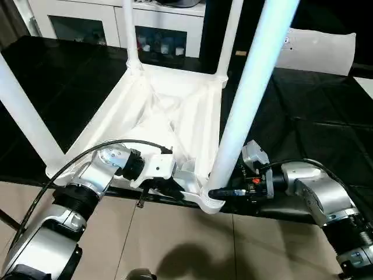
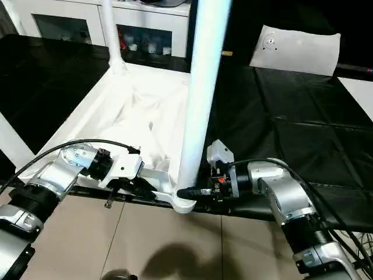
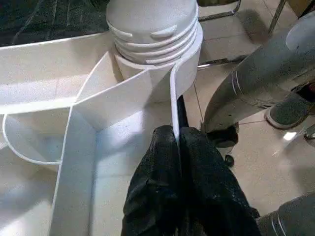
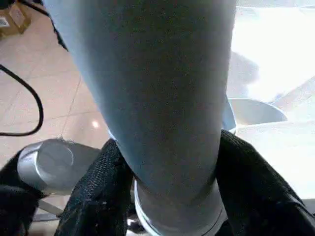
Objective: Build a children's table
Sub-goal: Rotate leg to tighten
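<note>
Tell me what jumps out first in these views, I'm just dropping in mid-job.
The upside-down white plastic square table top lies on the black mat, legs pointing up. Nearest the robot, a long tapered white plastic leg stands in the near corner socket, with the right claw clamped around its base. The left claw pinches a thin rib of the top's underside beside that socket.

All four legs run off the top or side edge of the head views, the near leg hides only part of the right gripper's fingertips, and the cabinet openings hold small things, perhaps bottles, too small to tell.
</note>
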`<state>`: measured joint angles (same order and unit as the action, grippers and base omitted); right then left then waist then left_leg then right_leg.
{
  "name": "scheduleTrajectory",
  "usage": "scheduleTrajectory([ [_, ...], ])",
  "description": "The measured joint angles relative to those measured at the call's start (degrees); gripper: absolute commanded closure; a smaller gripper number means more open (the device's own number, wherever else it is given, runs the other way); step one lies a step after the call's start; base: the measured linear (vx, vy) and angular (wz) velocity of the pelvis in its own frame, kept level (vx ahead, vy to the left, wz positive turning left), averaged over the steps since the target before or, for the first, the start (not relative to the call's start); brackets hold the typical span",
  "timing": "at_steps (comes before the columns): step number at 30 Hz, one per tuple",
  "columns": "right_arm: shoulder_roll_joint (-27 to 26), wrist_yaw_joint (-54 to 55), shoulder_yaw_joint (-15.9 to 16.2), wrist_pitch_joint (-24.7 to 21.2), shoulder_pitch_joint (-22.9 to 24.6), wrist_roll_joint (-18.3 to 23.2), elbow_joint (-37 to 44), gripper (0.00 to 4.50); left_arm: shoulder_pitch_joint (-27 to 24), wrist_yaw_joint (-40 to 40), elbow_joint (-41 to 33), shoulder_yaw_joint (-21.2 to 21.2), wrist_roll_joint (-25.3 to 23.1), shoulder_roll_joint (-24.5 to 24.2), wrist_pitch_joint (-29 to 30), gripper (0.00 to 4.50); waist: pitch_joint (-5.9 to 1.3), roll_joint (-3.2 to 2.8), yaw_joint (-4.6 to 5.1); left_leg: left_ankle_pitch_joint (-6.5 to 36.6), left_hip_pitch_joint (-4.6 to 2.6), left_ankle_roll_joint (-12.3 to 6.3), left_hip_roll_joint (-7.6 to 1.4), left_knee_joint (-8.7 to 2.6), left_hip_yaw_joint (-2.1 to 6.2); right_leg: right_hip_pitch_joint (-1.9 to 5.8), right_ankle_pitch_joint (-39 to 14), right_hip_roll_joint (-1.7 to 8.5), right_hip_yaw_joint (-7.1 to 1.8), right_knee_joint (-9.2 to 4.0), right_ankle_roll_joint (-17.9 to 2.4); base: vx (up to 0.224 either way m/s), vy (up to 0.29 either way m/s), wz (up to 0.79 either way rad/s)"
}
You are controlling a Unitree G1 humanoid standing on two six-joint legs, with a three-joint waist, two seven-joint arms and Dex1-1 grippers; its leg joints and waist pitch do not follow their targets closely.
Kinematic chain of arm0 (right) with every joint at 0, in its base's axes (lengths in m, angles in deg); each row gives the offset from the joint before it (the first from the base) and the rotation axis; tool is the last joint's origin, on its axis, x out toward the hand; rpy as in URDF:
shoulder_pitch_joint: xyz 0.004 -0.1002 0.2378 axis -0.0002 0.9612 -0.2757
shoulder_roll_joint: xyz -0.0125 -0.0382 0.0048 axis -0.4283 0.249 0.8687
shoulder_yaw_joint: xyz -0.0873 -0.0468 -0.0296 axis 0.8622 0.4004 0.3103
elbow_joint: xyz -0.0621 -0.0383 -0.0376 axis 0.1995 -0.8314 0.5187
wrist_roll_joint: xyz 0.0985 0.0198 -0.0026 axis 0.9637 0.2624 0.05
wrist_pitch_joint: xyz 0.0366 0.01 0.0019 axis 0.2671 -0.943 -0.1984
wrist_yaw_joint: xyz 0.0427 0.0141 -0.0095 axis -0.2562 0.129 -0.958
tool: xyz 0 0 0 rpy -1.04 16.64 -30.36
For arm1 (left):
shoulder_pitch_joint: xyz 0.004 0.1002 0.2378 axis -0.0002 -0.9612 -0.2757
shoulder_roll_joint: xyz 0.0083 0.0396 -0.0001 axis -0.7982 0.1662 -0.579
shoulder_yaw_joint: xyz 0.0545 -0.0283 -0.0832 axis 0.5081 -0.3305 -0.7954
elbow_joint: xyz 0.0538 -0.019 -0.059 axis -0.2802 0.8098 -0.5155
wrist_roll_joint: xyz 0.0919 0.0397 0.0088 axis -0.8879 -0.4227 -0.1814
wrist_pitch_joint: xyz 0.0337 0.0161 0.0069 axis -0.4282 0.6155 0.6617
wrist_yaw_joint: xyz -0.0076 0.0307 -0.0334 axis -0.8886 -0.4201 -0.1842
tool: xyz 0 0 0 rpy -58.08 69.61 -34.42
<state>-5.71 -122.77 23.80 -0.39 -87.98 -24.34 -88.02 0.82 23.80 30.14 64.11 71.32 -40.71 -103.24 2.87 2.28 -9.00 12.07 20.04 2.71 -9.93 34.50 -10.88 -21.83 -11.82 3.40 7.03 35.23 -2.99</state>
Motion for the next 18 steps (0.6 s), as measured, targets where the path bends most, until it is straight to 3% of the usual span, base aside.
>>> scheduleTrajectory([
  [5, -0.42, 1.34, -1.56, -1.43, 2.76, 0.55, 2.38, 2.46, -0.38, -0.22, -0.18, -0.75, 0.74, 0.79, 3.35, 4.5, -0.08, -0.19, -0.49, 0.06, -0.03, 0.09, 0.0, 0.0, -0.01, 0.04, 0.0, 0.01, 0.0, -0.02, 0.0, 0.0, 0.0, 0.0],
  [10, -4.56, 11.37, -4.45, -1.46, 8.03, -0.11, 6.71, 2.46, -0.5, -3.97, -0.17, -2.11, 0.53, 2.64, 10.71, 4.5, -0.47, -0.9, -0.38, 0.0, -0.14, 0.18, 0.0, -0.02, -0.01, 0.24, -0.04, 0.01, 0.0, 0.01, 0.11, 0.0, 0.0, 0.0],
  [14, -10.5, 26.51, -7.86, -2.83, 10.54, -3.95, 8.51, 2.51, 0.13, -11.9, 1.11, -3.73, -0.52, 6.26, 17.91, 4.5, -0.46, -1.23, 1.38, -0.03, -1.3, 0.22, 0.01, -0.09, -0.01, 1.08, -0.18, 0.0, 0.03, -0.29, 0.36, 0.0, 0.0, 0.0],
  [18, -16.13, 40.48, -10.4, -4.82, 10.07, -8.01, 8.45, 2.54, 1.32, -20.87, 3.35, -5.52, -1.02, 11.07, 22.89, 4.5, -0.56, -1.52, 3.36, -0.02, -1.41, 0.21, 0.01, -0.27, 0.25, 1.47, -0.19, 0.01, 0.48, -1.25, 0.38, 0.0, 0.0, 0.0],
])
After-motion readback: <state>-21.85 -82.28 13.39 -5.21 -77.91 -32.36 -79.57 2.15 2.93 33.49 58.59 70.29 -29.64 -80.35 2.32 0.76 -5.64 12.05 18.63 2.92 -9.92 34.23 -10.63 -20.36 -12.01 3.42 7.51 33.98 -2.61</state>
